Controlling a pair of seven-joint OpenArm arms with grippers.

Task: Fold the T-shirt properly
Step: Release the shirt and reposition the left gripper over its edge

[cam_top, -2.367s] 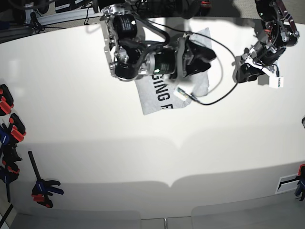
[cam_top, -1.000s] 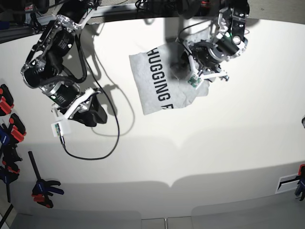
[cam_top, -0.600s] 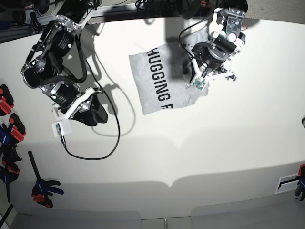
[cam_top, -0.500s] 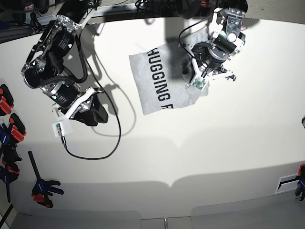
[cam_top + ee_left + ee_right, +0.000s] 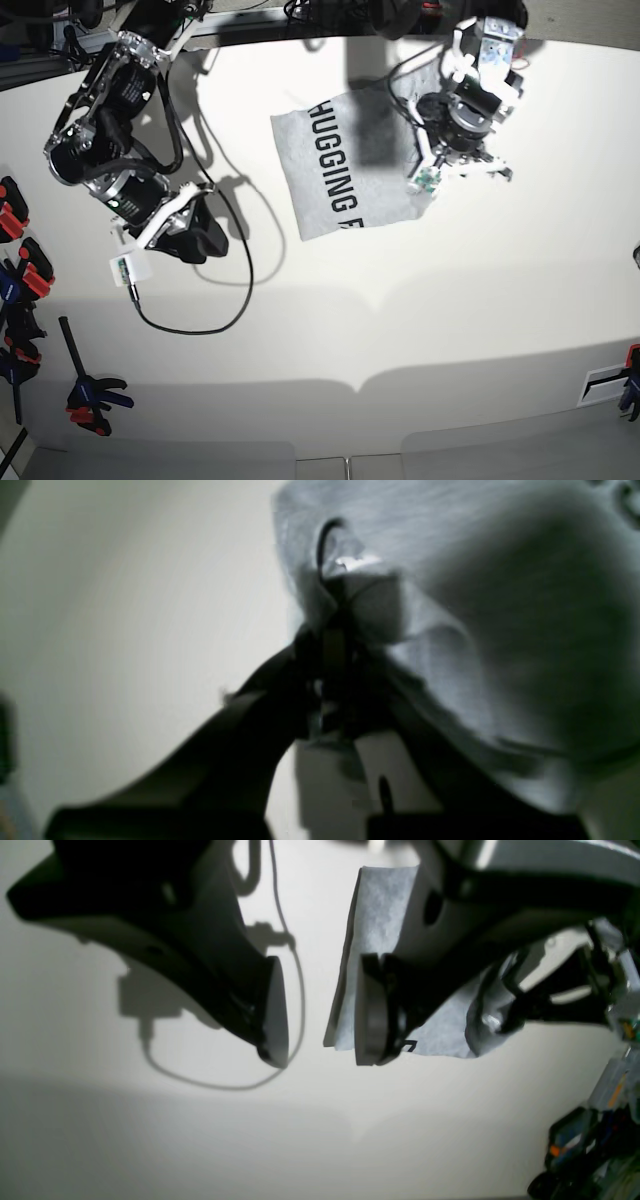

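Observation:
The T-shirt (image 5: 375, 190) lies as a folded grey block at the back middle of the white table (image 5: 420, 320), black lettering (image 5: 335, 170) facing up. My left gripper (image 5: 332, 630) is shut on a bunched bit of the T-shirt (image 5: 500, 605) at its right edge; the fabric puckers up around the fingertips. The left arm (image 5: 465, 110) hangs over that edge. My right gripper (image 5: 320, 1015) stands open and empty to the left of the T-shirt (image 5: 380, 905), above bare table. In the base view the right gripper (image 5: 195, 238) is well left of the cloth.
A black cable (image 5: 200, 310) hangs in a loop from the right arm. Red and blue clamps (image 5: 20, 260) line the left edge, one more clamp (image 5: 90, 400) lies lower left. More clutter (image 5: 590, 1150) sits past the table's corner.
The left gripper has shut on the T-shirt's right edge. The right arm has moved from over the T-shirt to the left side of the table.

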